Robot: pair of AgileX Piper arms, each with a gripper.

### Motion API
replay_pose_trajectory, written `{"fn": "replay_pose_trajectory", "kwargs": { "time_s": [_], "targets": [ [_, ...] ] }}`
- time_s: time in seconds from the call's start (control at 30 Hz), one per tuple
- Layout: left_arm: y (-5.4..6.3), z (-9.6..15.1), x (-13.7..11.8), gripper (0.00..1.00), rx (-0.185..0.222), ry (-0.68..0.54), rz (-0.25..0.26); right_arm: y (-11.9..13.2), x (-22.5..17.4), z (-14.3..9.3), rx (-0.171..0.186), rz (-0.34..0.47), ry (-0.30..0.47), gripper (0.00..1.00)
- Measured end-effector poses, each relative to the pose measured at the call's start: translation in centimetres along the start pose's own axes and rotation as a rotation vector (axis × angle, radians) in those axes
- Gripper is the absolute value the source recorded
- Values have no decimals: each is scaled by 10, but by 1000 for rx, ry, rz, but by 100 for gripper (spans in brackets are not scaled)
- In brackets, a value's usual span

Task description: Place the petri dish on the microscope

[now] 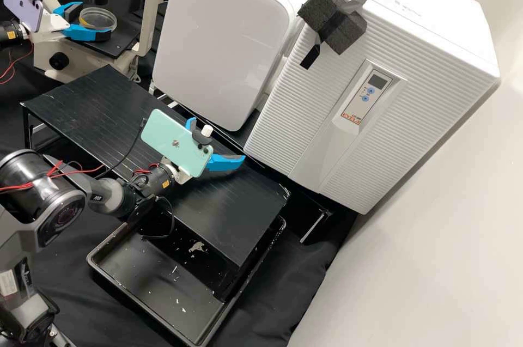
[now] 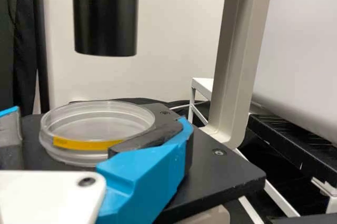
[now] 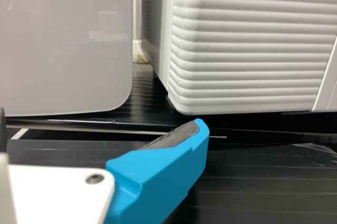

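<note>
Your petri dish, clear with a yellow strip on its side, lies level on the microscope's black stage, under a black cylinder. You have the left gripper around it, fingers spread: there is a gap between the dish and one finger, and you can't tell from here whether the other touches it. A lilac phone rides on that arm. Nearer you, the right gripper hangs open and empty over the black rack, with a mint phone on its arm. Partly under the rack you have a black tray with pale flakes in it. Beyond stand a smooth pale cabinet and a ribbed white one, the latter with a dark foam block on it
</note>
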Motion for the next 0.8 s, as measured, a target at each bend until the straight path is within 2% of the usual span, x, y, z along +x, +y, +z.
{"fn": "replay_pose_trajectory", "kwargs": {
  "time_s": [0.2,0.23,0.33,0.47,0.53,0.57,0.63,0.7,0.8],
  "targets": [
    [0,5,-26,100,15,16,-15,0,0,0,0,0,0,100],
    [4,7,-34,100,13,16,2,0,0,0,0,0,0,100],
    [4,7,-55,100,20,39,9,0,0,0,0,0,0,100],
    [10,13,-83,100,46,67,76,0,0,0,0,0,0,100],
    [8,17,-97,100,58,89,111,0,0,0,0,0,0,100],
    [9,22,-105,100,85,100,149,0,0,0,0,0,0,100],
    [8,31,-113,100,114,111,179,0,0,0,0,0,0,100],
    [5,36,-122,100,138,120,180,0,0,0,0,0,0,100],
    [1,41,-130,100,136,110,164,0,0,0,0,0,0,100]
  ]
}}
